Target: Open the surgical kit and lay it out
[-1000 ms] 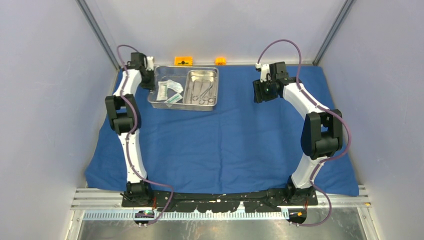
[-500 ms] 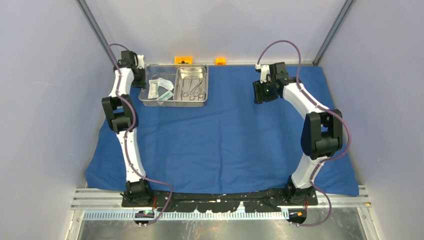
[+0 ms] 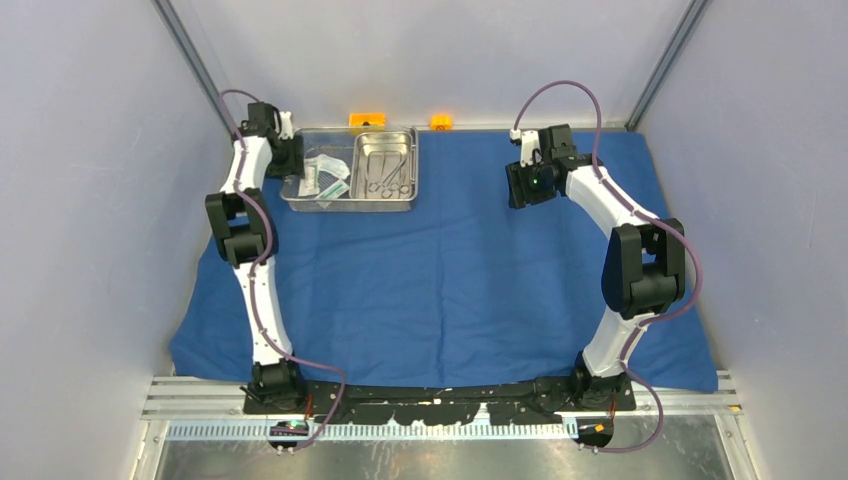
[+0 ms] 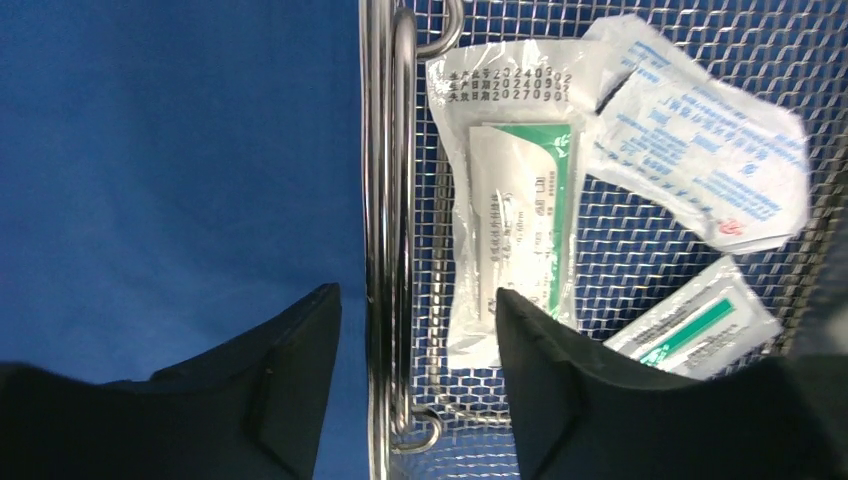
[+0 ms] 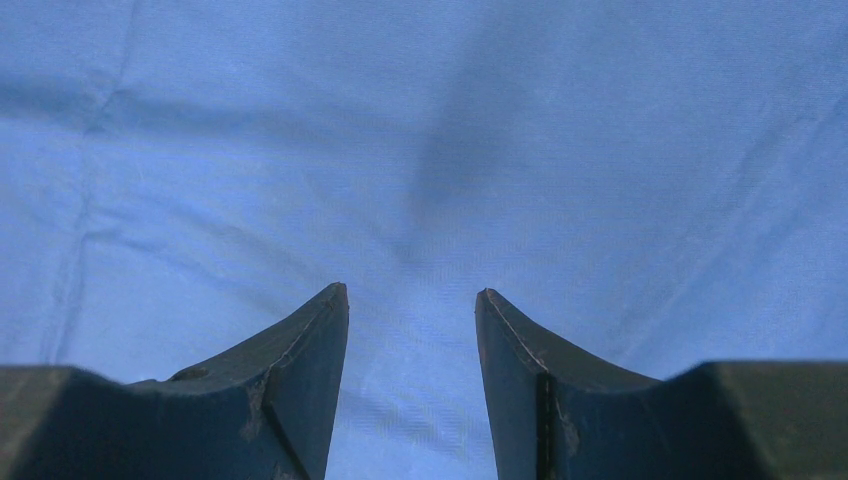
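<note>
A larger orange block (image 3: 367,120) and a smaller orange block (image 3: 441,122) sit apart along the table's far edge, left of its middle. A ribbed metal rail (image 3: 200,397) runs along the near edge.

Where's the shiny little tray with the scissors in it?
Find the big blue cloth spread out flat, then the steel mesh basket at its far left corner. The small tray sits in the basket's right half, beside the white-green packets. Unlike the see-through wire basket, it has solid shiny walls and holds thin steel tools.
</note>
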You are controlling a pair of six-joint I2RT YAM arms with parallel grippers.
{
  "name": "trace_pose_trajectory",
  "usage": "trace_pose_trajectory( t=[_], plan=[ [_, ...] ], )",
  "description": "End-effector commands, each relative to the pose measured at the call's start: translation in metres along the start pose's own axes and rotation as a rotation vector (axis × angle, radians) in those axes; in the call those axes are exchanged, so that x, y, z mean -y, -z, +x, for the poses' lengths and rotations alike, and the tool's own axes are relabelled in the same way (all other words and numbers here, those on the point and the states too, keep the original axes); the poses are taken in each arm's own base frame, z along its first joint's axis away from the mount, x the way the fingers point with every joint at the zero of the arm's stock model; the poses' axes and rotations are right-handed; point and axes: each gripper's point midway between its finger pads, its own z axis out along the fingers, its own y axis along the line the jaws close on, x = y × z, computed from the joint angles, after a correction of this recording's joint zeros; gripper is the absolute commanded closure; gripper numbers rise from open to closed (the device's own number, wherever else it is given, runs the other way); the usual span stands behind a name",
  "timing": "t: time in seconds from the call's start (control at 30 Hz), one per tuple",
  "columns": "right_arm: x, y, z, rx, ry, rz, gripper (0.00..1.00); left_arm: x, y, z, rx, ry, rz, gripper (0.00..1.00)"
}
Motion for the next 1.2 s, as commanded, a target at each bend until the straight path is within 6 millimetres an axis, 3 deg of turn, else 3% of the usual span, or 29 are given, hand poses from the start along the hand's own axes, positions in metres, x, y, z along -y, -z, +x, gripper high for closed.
trace_pose_trajectory(
  t=[0.0,0.17,0.37,0.63,1.17],
  plan=[
    [-0.006,0.007,-0.012,0.038,-0.004,-0.026,0.45,0.007,0.068,-0.067,0.242,-0.011,-0.005,0.36],
    [-0.006,0.007,-0.010,0.035,-0.001,-0.025,0.45,0.028,0.093,-0.084,0.358,-0.061,0.013,0.30],
    [-0.005,0.005,-0.005,0.025,-0.001,-0.025,0.45,0.058,0.070,-0.077,0.329,-0.173,0.022,0.33],
    [-0.006,0.003,0.000,0.014,0.005,-0.026,0.46,0.056,0.019,-0.064,0.199,-0.149,0.020,0.36],
    [-0.006,0.001,0.003,0.003,0.005,-0.031,0.46,0.039,-0.021,-0.008,0.003,-0.205,-0.033,0.44]
  ],
)
